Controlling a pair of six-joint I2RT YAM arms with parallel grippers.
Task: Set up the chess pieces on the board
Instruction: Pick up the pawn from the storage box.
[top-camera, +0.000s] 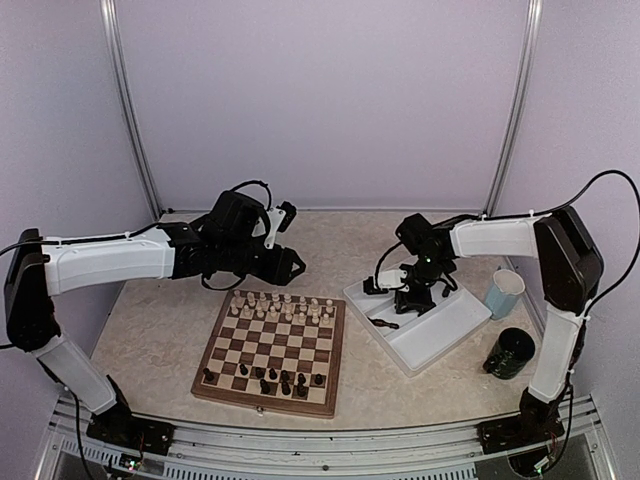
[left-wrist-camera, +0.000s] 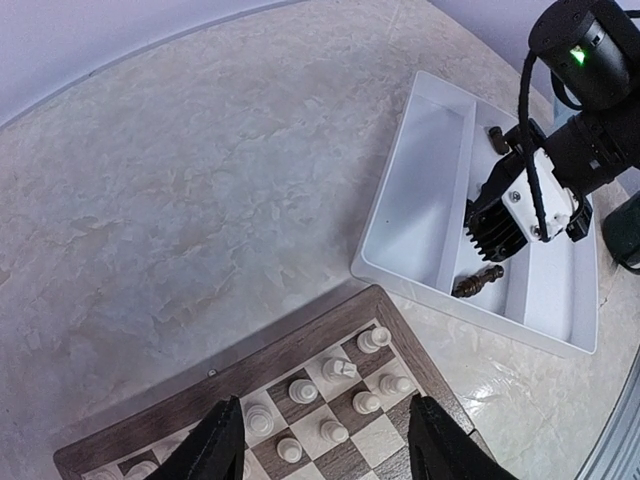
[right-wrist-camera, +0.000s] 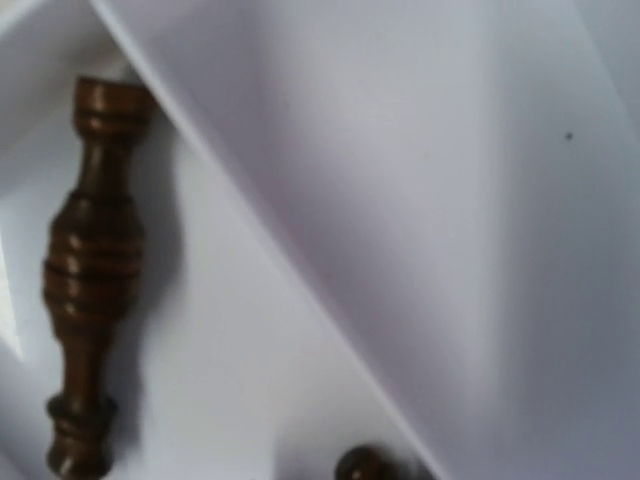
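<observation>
The left gripper (left-wrist-camera: 323, 404) hung above the far edge of the board (left-wrist-camera: 250, 365). Its two flat black fingers (left-wrist-camera: 218, 445) stood well apart with nothing between them. Below it, the cream pieces (left-wrist-camera: 340, 368), small turned figures with round knobs, stood upright on the light and dark squares. The board's rim was plain brown wood with a visible grain.

The right gripper (left-wrist-camera: 497, 240), black with ribbed sides, reached down into the white tray (left-wrist-camera: 400, 275). Its jaws were partly open, and they gripped nothing. Just beside it, a dark piece (left-wrist-camera: 477, 283) lay on its side near the end of the narrow middle compartment. The right wrist view showed that piece (right-wrist-camera: 92, 270) close up: glossy brown wood, slender, ringed with fine turned grooves, flared at both ends. It lay along a smooth white wall.

The tray was a shallow rectangle of matte plastic, split by long dividers. From above, the cream pieces filled the board's two far rows, while the dark pieces (top-camera: 265, 378) stood unevenly along the near rows. The table (left-wrist-camera: 200, 200) was beige, with a mottled, stone-like surface. A pale blue cup (top-camera: 503, 293) and a dark cup (top-camera: 513, 352) stood to the right of the tray.
</observation>
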